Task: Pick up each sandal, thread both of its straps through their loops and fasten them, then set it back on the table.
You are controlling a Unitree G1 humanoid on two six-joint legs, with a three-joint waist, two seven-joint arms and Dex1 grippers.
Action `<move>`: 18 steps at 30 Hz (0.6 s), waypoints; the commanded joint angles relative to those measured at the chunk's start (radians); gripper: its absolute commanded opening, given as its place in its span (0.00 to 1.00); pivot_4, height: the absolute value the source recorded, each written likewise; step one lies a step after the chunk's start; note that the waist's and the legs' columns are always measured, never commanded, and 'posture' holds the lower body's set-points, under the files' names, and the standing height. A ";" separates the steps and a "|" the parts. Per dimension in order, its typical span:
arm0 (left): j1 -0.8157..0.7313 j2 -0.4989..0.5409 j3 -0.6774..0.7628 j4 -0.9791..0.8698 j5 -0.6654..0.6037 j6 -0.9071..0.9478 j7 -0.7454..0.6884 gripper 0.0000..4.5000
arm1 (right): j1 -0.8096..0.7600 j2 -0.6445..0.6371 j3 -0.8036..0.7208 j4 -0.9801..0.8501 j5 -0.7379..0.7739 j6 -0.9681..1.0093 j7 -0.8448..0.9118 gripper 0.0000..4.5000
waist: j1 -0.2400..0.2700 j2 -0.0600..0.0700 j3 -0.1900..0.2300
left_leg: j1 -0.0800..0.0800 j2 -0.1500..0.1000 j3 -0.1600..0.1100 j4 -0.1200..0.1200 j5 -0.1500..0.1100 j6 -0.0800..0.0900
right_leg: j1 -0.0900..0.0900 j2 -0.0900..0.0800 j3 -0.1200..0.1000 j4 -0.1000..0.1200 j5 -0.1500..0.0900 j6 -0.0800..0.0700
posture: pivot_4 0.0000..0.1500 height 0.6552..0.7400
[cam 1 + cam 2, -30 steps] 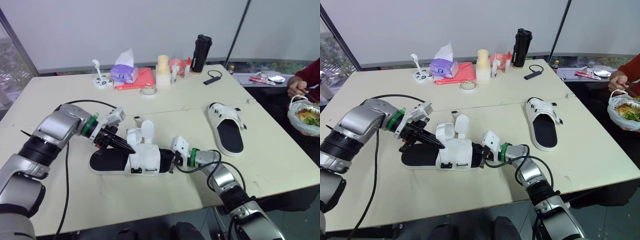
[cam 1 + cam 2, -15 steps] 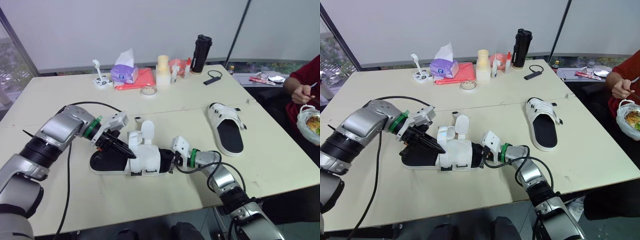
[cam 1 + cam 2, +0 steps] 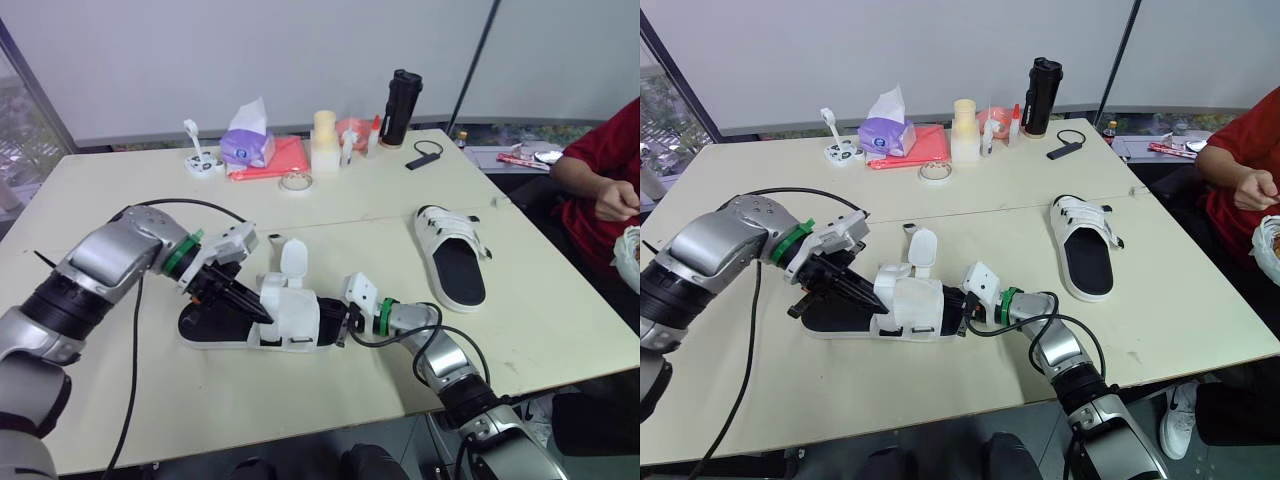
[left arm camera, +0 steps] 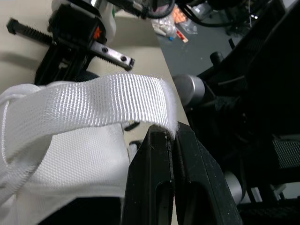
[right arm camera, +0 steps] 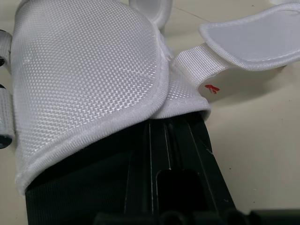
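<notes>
Two sandals [image 3: 292,316] [image 3: 452,235], one flask [image 3: 400,105] — perhaps two small bottles [image 3: 347,148] [image 3: 377,131].

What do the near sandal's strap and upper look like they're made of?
The strap looks like woven webbing, perhaps nylon: matte white with fine ribbed rows. The upper seems padded synthetic mesh, given its tiny diamond texture and stitched edge.

near sandal [image 3: 292,315] white, woven-textured straps, black footbed; far sandal [image 3: 455,268] same; worktop [image 3: 350,205] cream; cloth [image 3: 282,160] red; bottle [image 3: 400,105] black.
</notes>
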 commanded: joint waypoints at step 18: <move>0.090 -0.084 0.125 -0.004 0.212 -0.126 0.009 0.02 | 0.059 0.000 0.058 0.090 -0.069 0.066 -0.006 0.00 | 0.001 -0.001 -0.001 | 0.000 0.000 0.000 0.000 0.000 0.000 | 0.000 0.000 0.000 0.001 0.000 0.000 | 1.00 0.99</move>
